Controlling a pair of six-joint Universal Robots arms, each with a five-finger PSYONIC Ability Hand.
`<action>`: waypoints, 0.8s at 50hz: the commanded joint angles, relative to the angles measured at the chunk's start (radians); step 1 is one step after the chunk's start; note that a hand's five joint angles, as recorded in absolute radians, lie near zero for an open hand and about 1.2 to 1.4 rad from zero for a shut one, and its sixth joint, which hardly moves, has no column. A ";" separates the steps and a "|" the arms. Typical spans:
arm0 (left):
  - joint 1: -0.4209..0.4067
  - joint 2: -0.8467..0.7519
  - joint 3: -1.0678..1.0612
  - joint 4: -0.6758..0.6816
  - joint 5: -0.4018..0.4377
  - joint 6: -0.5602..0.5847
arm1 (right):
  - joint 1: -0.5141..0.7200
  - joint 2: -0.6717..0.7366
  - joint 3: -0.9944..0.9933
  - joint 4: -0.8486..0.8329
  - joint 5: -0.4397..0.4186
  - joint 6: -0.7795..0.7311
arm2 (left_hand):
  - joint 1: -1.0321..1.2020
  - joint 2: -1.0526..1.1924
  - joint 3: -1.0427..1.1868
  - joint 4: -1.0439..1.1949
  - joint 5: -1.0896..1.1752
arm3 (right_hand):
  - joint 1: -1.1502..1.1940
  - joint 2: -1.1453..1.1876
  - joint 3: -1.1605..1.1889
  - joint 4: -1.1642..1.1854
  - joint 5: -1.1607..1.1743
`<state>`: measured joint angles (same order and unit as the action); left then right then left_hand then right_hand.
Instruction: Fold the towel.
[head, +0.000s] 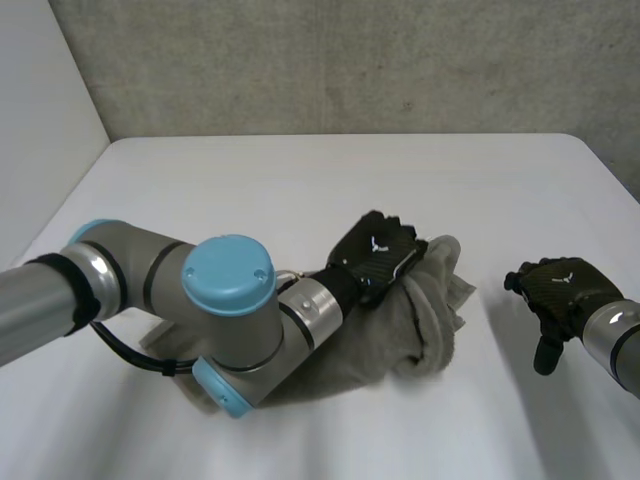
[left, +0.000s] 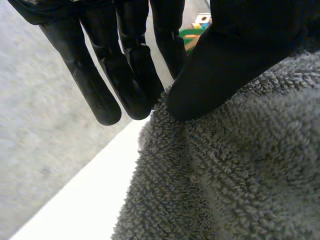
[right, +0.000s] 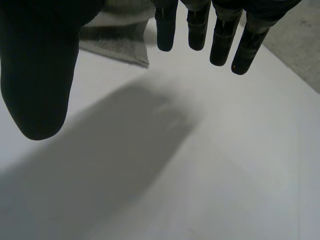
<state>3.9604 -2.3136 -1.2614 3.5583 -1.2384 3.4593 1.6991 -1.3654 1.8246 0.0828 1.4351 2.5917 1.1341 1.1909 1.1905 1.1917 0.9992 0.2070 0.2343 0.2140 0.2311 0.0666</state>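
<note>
A grey terry towel (head: 420, 330) lies bunched in a loose heap on the white desk (head: 300, 190). Its far end is humped up, and the rest runs back under the left arm (head: 140, 270), which reaches across it with grey joints and a light-blue cap. The left robot hand (head: 377, 252) sits on top of the towel's raised far end. Seen from the left wrist, its straight fingers (left: 132, 80) and thumb (left: 215, 75) meet on a ridge at the towel's edge. The thumb tip is pressed into the pile and the nearest fingertip touches the cloth from the other side, so the fold is pinched between them. The towel's looped pile spreads beneath the palm, with bare desk just beside the cloth's edge.

The right robot hand (head: 558, 288) hangs over bare desk to the right of the towel, apart from it. Seen from the right wrist, its fingers (right: 220, 45) are straight and held away from the thumb (right: 37, 90), with nothing between them. A corner of the towel lies beyond the fingertips. A concrete-grey wall (head: 350, 60) stands behind the desk on the towel's far side.
</note>
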 joint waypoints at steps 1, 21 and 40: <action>0.016 0.141 -0.104 0.039 -0.096 0.001 | 0.030 0.006 -0.034 -0.098 -0.079 0.144 | 0.262 0.205 0.206 0.205 0.223 | -0.032 -0.060 -0.039 -0.057 -0.067; 0.232 0.424 -0.386 0.020 -0.115 0.123 | 0.300 0.413 -0.469 -0.090 -0.242 0.311 | 0.262 0.205 0.206 0.205 0.223 | 0.776 0.749 0.769 0.752 0.742; 0.332 0.427 -0.179 0.063 -0.311 0.121 | 0.341 0.373 -0.875 -0.248 0.107 0.105 | 0.262 0.205 0.206 0.205 0.223 | 1.189 1.162 1.182 1.165 1.155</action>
<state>4.3014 -1.8828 -1.5102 3.6002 -1.5353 3.5834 2.0390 -0.8871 0.9187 0.0457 1.5247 2.6179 1.1956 1.2173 1.2157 1.2175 1.0391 0.9575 1.1707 1.1806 1.1887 0.9661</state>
